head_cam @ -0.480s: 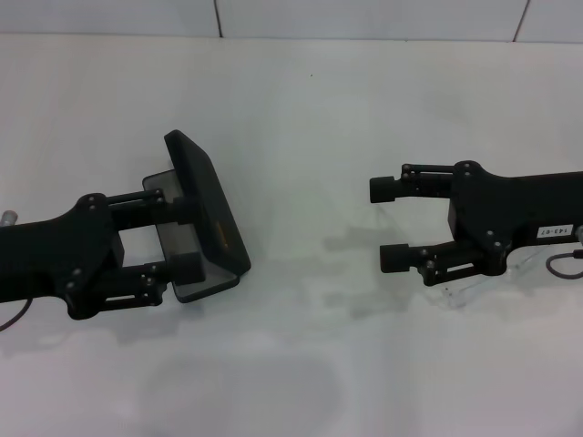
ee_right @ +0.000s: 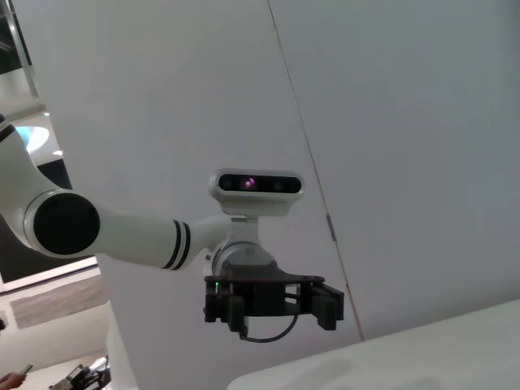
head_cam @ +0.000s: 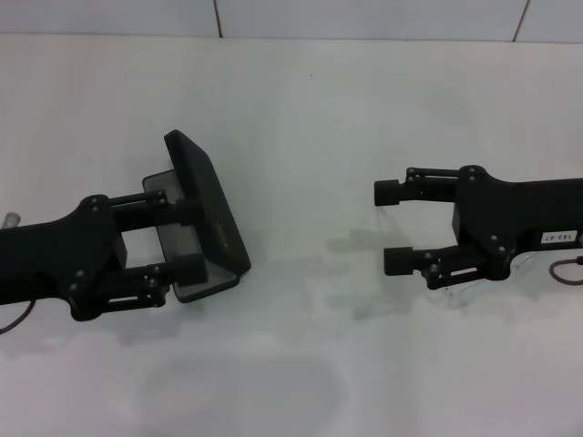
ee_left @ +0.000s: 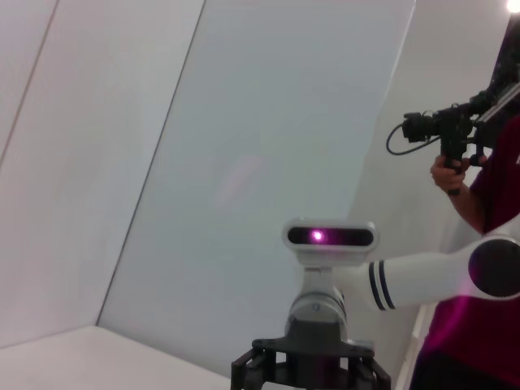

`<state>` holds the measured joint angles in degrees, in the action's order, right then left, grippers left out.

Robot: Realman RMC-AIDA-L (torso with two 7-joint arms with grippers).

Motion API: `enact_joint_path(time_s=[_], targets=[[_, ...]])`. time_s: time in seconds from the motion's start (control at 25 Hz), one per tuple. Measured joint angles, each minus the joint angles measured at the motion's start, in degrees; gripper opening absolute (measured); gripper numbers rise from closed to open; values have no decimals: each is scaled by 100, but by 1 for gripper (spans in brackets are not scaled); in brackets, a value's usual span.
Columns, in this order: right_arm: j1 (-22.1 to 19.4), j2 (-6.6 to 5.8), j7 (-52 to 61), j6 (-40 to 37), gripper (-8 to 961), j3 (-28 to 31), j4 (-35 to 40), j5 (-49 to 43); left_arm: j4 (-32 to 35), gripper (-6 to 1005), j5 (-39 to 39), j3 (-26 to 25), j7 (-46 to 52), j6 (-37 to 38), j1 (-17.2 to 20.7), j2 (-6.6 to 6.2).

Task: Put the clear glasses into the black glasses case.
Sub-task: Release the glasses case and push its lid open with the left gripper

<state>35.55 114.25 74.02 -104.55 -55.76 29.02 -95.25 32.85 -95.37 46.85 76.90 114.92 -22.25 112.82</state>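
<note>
A white table (head_cam: 301, 109) fills the scene, matte and faintly shadowed, meeting a pale panelled wall (head_cam: 364, 16) with thin dark seams at twelve o'clock. In the wrist views the room rises in tall white panels; the robot's own wrist cameras glow faintly purple, and a person in a maroon shirt (ee_left: 479, 244) holds a black camera rig (ee_left: 443, 130) beside its white arm.

At nine o'clock the black glasses case (head_cam: 205, 218) stands open on the table, lid tilted up, grey-lined tray lying flat. The left gripper (head_cam: 187, 238) reaches in from the table edge, fingers spread wide well above the tray, not touching it.

At three o'clock, well apart from the case, the right gripper (head_cam: 393, 226) hovers with fingers parted, holding nothing. The clear glasses (head_cam: 460, 289) lie on the table beneath it, mostly hidden, a transparent edge showing at its near side.
</note>
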Motion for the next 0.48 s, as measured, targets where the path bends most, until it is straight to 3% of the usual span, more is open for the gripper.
enact_joint_path(time_s=[0.16, 0.24, 0.4, 0.48], targets=[[-127, 29, -13, 30, 858, 150, 169, 10, 14, 702, 202, -124, 7, -4, 33, 21], [-279, 66, -24, 61, 858, 518, 326, 20, 20, 701, 426, -369, 32, -3, 37, 35], [-672, 112, -108, 82, 857, 1888, 388, 373, 293, 700, 1023, -1175, 320, -35, 39, 115], [-889, 109, -147, 76, 857, 2440, 263, 691, 945, 699, 1117, -1472, 758, -200, 33, 245]])
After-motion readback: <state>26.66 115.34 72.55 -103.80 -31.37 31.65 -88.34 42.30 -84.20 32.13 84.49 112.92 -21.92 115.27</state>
